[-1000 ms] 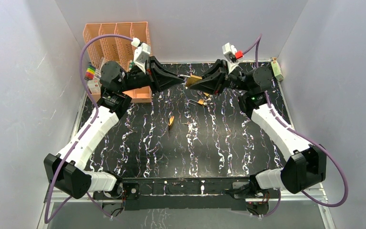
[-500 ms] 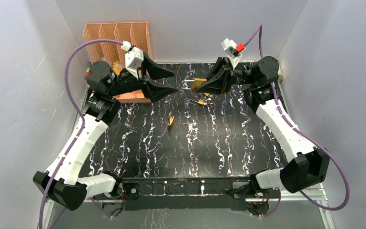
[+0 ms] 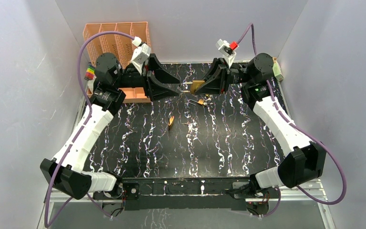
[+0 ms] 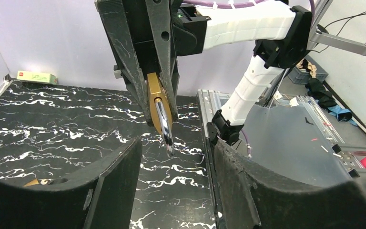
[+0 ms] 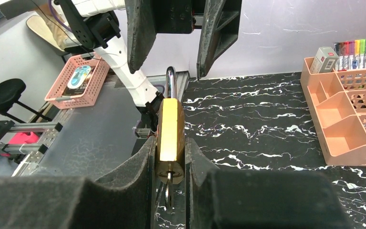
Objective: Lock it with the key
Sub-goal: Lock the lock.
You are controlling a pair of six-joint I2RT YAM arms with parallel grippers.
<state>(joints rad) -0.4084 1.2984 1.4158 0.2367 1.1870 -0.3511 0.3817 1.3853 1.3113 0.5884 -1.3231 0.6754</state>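
A brass padlock (image 3: pixel 197 86) hangs above the far middle of the table, and my right gripper (image 3: pixel 205 85) is shut on its body. In the right wrist view the padlock (image 5: pixel 170 131) sits upright between the fingers. A key (image 5: pixel 168 188) sticks out of its keyhole toward the camera. The steel shackle (image 4: pixel 165 123) points at my left gripper (image 4: pixel 177 143). That gripper is open, with nothing between its fingers, and its tips stand to either side just short of the shackle. From above, my left gripper (image 3: pixel 176 88) faces the lock from the left.
A second small padlock with keys (image 3: pixel 199 101) lies on the black marbled table (image 3: pixel 138 143) below the held lock. Small brass pieces (image 3: pixel 171 120) lie nearer the middle. An orange organiser (image 3: pixel 116 38) with markers (image 3: pixel 90 72) stands at the back left, a small green-white box (image 3: pixel 278 69) at the back right.
My left gripper has opened and let go where it was shut at the lock. It drew back left, then came close to the shackle again. The right gripper kept holding the padlock.
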